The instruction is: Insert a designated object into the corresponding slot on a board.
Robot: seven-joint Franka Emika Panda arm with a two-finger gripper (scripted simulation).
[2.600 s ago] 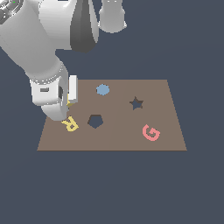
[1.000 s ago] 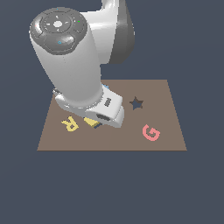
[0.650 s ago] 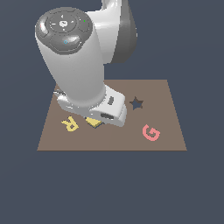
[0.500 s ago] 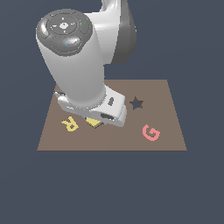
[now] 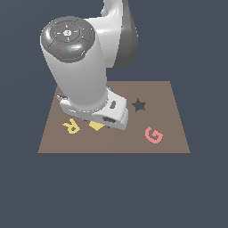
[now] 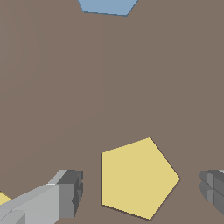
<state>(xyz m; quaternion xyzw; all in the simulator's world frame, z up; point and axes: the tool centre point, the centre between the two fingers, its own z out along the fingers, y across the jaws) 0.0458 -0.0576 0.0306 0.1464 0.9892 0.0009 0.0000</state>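
Note:
The yellow pentagon block (image 6: pixel 135 178) lies flat on the brown board (image 6: pixel 109 78), between my two fingers. There is a gap between the block and each finger, so the gripper (image 6: pixel 141 190) is open and touches nothing. Only a thin dark line shows along the block's edges; the dark pentagon slot itself does not show. In the exterior view the arm's hand (image 5: pixel 113 116) covers the middle of the board (image 5: pixel 173 120), and only a corner of the block (image 5: pixel 95 126) peeks out under it. The fingers are hidden there.
A yellow letter R (image 5: pixel 71 126) lies towards the exterior view's left of the block. A dark star-shaped cutout (image 5: pixel 139 105) and a pink letter G (image 5: pixel 153 135) lie towards the right. The blue hexagon's edge (image 6: pixel 107 5) shows in the wrist view.
Since the earliest frame the arm has moved from beside the R to the middle of the board, where the pentagon cutout showed. Over the last second it has hardly moved.

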